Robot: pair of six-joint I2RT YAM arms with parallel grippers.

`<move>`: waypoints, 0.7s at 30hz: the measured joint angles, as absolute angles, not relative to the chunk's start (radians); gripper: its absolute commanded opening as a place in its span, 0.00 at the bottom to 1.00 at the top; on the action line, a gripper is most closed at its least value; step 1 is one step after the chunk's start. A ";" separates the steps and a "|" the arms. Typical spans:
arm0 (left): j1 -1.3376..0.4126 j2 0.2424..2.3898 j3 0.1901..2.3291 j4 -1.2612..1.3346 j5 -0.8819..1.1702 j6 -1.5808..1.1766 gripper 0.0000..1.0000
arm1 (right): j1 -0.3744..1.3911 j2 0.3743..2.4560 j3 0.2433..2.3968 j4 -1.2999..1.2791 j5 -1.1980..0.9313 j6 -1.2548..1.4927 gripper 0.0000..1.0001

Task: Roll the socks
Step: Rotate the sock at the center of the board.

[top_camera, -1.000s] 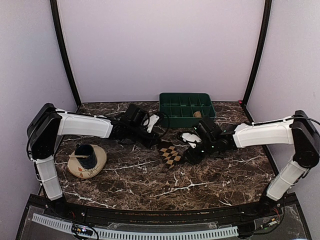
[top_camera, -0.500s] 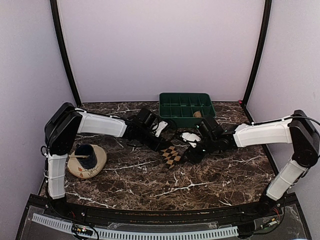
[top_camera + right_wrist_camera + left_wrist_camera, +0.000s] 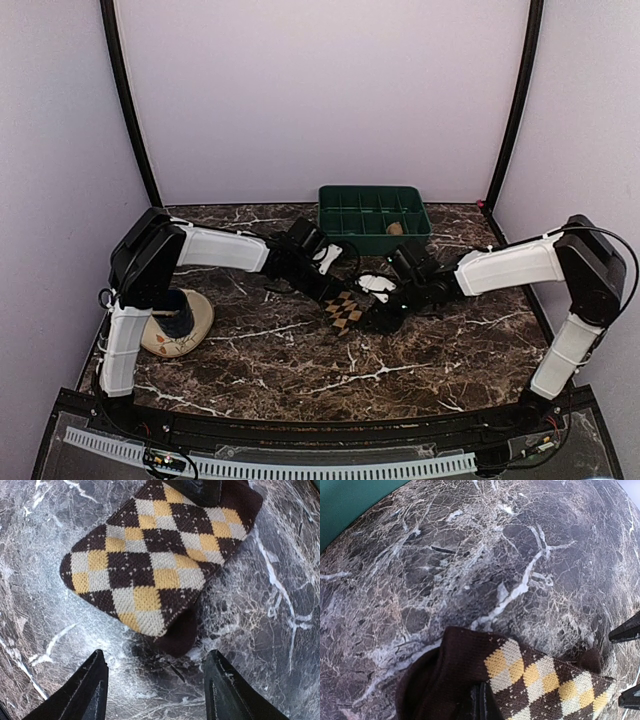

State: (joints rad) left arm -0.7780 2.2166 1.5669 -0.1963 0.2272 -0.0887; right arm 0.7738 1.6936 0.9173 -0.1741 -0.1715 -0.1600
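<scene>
Socks are far from rolled, as far as the views show. Only one shows plainly: a checked sock (image 3: 150,565) lying flat and unrolled on the table (image 3: 300,370), in front of the tray (image 3: 373,192) and between the two arms. It shows no curl or tuck at either end, so the roll itself looks not yet begun.

The left gripper (image 3: 480,705) has its fingers pressed together, the tips down on the brown cuff end. The fabric bunches a little beside them, so it seems to pinch the cuff rather than merely rest on it.

The right gripper (image 3: 159,680) is spread wide and grasps nothing. Its fingers stand on either side of the brown tip that juts from the sock's edge, just beside the fabric and apparently not touching it.

A small tan lump (image 3: 396,228) sits in a near compartment of the tray. It may be a sock already rolled and put away, but it is too small to tell. No other sock can be made out. A dish (image 3: 200,320) lies well apart, by the left arm.

By this reading the current sock is at the set-up step: one end pinned, the other about to be taken. The rolling, and probably the move to the tray, is left to do.
</scene>
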 measured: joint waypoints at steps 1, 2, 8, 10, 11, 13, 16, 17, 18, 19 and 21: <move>-0.777 2.218 1.570 -0.199 0.229 -0.088 0.00 | 0.773 1.698 0.920 -0.170 -0.177 -0.163 0.60; -0.775 2.220 1.572 -0.202 0.234 -0.086 0.00 | 0.772 1.703 0.923 -0.165 -0.183 -0.166 0.60; -0.746 2.244 1.605 -0.231 0.320 -0.054 0.00 | 0.767 1.753 0.952 -0.142 -0.202 -0.187 0.60; -0.735 2.248 1.610 -0.237 0.354 -0.040 0.00 | 0.764 1.770 0.961 -0.133 -0.212 -0.200 0.60; -0.729 2.251 1.610 -0.238 0.372 -0.033 0.00 | 0.762 1.775 0.964 -0.132 -0.215 -0.203 0.60; -0.719 2.256 1.615 -0.241 0.405 -0.022 0.00 | 0.757 1.786 0.973 -0.123 -0.224 -0.212 0.59; -0.707 2.267 1.627 -0.253 0.453 -0.002 0.00 | 0.755 1.796 0.985 -0.115 -0.240 -0.222 0.59; -0.704 2.273 1.636 -0.262 0.467 0.006 0.00 | 0.754 1.799 0.990 -0.112 -0.247 -0.226 0.58; -0.702 2.278 1.643 -0.270 0.480 0.013 0.00 | 0.754 1.803 0.996 -0.110 -0.254 -0.229 0.58; -0.702 2.286 1.657 -0.282 0.496 0.021 0.00 | 0.753 1.809 1.004 -0.110 -0.265 -0.232 0.57; -0.696 2.298 1.678 -0.305 0.517 0.033 0.00 | 0.753 1.826 1.022 -0.110 -0.289 -0.237 0.56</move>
